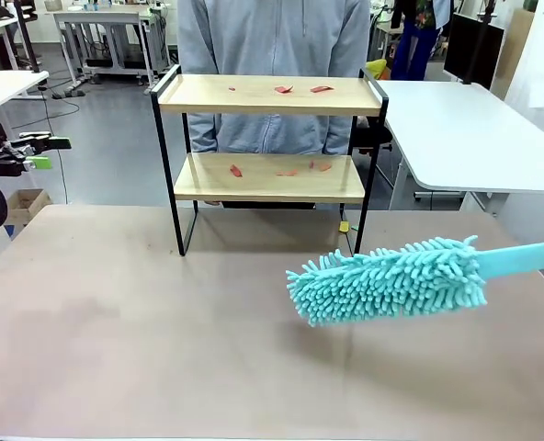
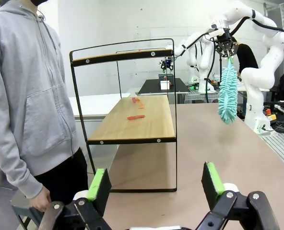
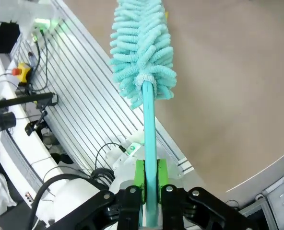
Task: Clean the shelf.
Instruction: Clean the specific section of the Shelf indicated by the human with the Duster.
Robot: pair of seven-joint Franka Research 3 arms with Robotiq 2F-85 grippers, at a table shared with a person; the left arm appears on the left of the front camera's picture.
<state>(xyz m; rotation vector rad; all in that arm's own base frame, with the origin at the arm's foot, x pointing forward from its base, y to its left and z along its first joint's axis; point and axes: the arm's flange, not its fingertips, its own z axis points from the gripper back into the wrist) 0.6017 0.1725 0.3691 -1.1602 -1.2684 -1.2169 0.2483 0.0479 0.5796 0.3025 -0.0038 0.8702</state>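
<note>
here, the shelf (image 1: 267, 96) stands in the upper middle of the front view, at the far side of the brown desk (image 1: 116, 322), with its two wooden boards level in the thin black frame. small red scraps (image 1: 283, 89) lie on the top board, and more scraps are scattered on the lower board. a person in a grey hoodie (image 1: 272, 46) stands just behind the shelf.

at the bottom centre of the right wrist view, the right gripper (image 3: 150, 178) is clenched on the turquoise handle of a fluffy duster (image 3: 141, 43), with a green pad pressed to each side of the handle. in the front view the duster's head sits in the lower right of the frame, over the desk, in front of the shelf and apart from it.

along the bottom of the left wrist view, the left gripper (image 2: 156, 179) is released, its jaws wide apart with nothing between them. the shelf rises beyond it in the middle of that frame. in the front view this gripper shows at the left edge, well apart from the shelf.
</note>
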